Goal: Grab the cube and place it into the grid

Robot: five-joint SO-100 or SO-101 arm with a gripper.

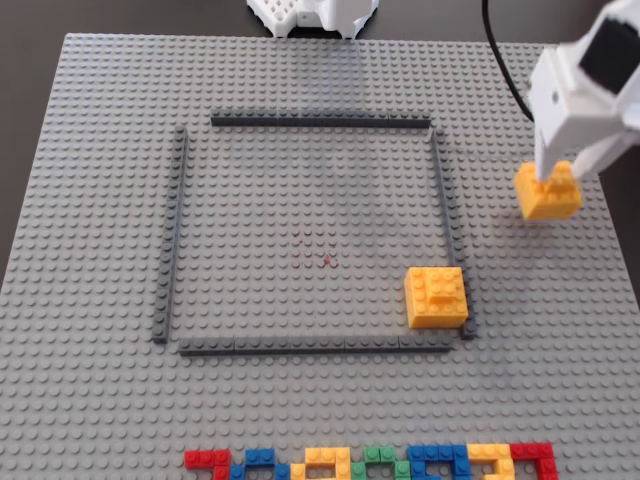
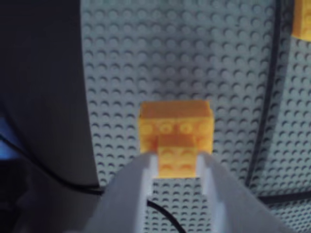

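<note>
The cube is a small yellow Lego block, right of the grid in the fixed view. My white gripper comes down on it from the upper right. In the wrist view the cube fills the middle. Its small raised brick sits pinched between my two fingers, so the gripper is shut on it. The grid is a square of thin dark grey strips on the light grey baseplate; two strips show in the wrist view. Whether the cube rests on the plate or hangs just above it, I cannot tell.
A twin yellow block stands inside the grid's lower right corner; the same twin block shows at the wrist view's top right. A row of multicoloured bricks lines the front edge. The white arm base and a black cable are at the back.
</note>
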